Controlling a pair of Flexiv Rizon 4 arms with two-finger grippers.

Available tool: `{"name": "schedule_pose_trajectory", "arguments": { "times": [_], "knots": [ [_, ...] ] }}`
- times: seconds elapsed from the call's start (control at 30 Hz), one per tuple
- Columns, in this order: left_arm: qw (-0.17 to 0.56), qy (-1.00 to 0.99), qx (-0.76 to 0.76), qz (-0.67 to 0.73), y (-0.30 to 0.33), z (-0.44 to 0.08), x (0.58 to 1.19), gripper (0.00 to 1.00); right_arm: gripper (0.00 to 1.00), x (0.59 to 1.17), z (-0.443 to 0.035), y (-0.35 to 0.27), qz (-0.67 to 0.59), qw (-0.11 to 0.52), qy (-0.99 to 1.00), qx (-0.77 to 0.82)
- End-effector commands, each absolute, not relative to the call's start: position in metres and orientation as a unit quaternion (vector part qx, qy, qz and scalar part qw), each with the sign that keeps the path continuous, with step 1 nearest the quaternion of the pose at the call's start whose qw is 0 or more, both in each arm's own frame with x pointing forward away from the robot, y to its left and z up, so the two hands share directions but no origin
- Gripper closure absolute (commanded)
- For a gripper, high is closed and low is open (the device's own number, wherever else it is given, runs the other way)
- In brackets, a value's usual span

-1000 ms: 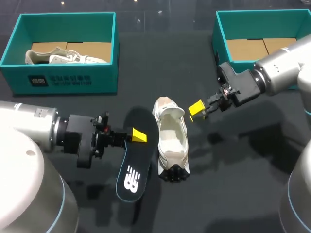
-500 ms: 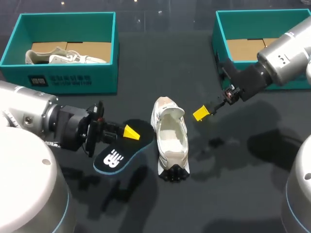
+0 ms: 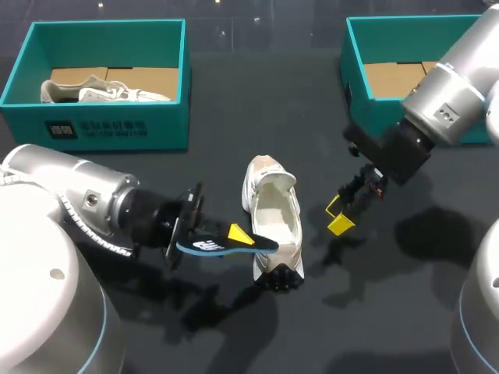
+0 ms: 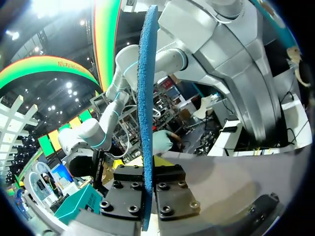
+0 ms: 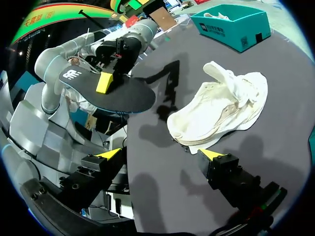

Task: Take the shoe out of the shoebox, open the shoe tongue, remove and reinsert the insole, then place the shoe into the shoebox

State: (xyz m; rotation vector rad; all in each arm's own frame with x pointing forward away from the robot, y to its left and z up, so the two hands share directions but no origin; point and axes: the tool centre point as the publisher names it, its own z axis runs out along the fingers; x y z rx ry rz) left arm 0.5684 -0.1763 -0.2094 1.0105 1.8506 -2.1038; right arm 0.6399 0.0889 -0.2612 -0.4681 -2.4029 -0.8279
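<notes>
A white shoe [image 3: 274, 222] lies on its sole mid-table, heel toward me, its opening facing up. My left gripper [image 3: 234, 235] is shut on the black insole [image 3: 209, 246], held nearly level and edge-on just left of the shoe, its tip over the shoe's side. In the left wrist view the insole [image 4: 147, 108] stands on edge between the fingers [image 4: 170, 196], blue underside showing. My right gripper [image 3: 337, 216] hangs open right of the shoe, holding nothing. In the right wrist view, the shoe [image 5: 221, 110] and insole [image 5: 106, 93] lie ahead of that gripper [image 5: 160, 154].
A teal shoebox [image 3: 93, 125] at the back left holds another pale shoe [image 3: 101, 91]. A second teal shoebox [image 3: 366, 31] at the back right shows only its cardboard floor. The table is black cloth.
My left arm swung the insole from a tilted hold to a nearly level hold and carried it right to the shoe. My right gripper dropped lower and turned downward beside the shoe.
</notes>
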Motion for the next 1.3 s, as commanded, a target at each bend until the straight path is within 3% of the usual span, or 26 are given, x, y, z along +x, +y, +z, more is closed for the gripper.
{"name": "schedule_pose_trajectory", "arguments": {
  "times": [0.03,0.13,0.3,0.87,1.2,1.3],
  "knots": [
    [0.076,0.612,0.341,-0.710,-0.178,-0.211,0.572,1.00,0.00,0.646,-0.261,0.093,-0.295,0.281,-0.897,-0.170],
    [0.086,0.618,0.325,-0.711,-0.187,-0.223,0.571,1.00,0.00,0.646,-0.266,0.093,-0.310,0.276,-0.897,-0.149],
    [0.102,0.630,0.294,-0.711,-0.187,-0.226,0.572,1.00,0.00,0.642,-0.291,0.094,-0.309,0.197,-0.924,-0.113],
    [0.094,0.627,0.299,-0.713,-0.189,-0.230,0.575,1.00,0.00,0.641,-0.309,0.095,-0.289,0.190,-0.933,-0.101],
    [0.112,0.632,0.269,-0.718,-0.182,-0.236,0.585,1.00,0.00,0.641,-0.334,0.112,-0.228,0.084,-0.969,-0.043],
    [0.112,0.632,0.269,-0.718,-0.182,-0.236,0.585,1.00,0.00,0.641,-0.334,0.113,-0.222,0.079,-0.971,-0.049]
  ]
}}
